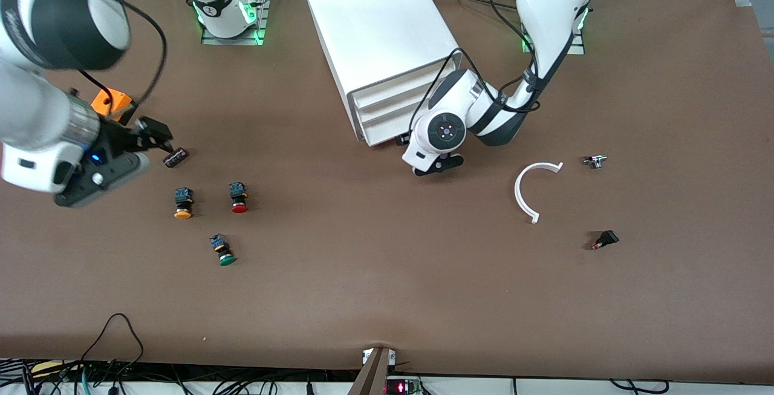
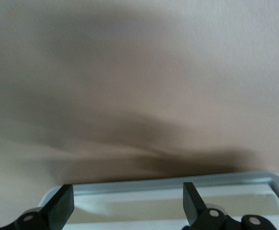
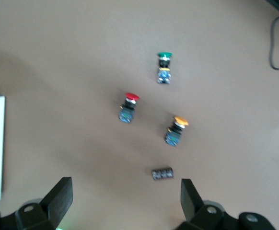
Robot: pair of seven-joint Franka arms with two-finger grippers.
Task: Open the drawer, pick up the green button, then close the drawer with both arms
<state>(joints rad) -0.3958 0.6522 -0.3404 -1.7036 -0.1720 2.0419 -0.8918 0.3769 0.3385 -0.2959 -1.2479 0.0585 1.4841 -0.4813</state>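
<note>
**Drawer shut, button on surface**

You have the right tool [image 3: 125,201], fingers apart, above a small black part [image 1: 175,158]. The green button [image 1: 224,250] lies nearest the camera. The left tool [image 2: 127,201], fingers apart, sits at the lowest drawer [image 1: 387,127].

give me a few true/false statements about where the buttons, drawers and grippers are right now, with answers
1. The green button lies on the table, outside the cabinet. True.
2. The lowest drawer is pulled fully out. False: it sits about flush with the two above it.
3. The left gripper is open at the cabinet's drawer front. True.
4. The right gripper holds the green button. False: it is open and empty, over a small dark part.
5. The red button is nearest the front camera. False: the green one is.
</note>
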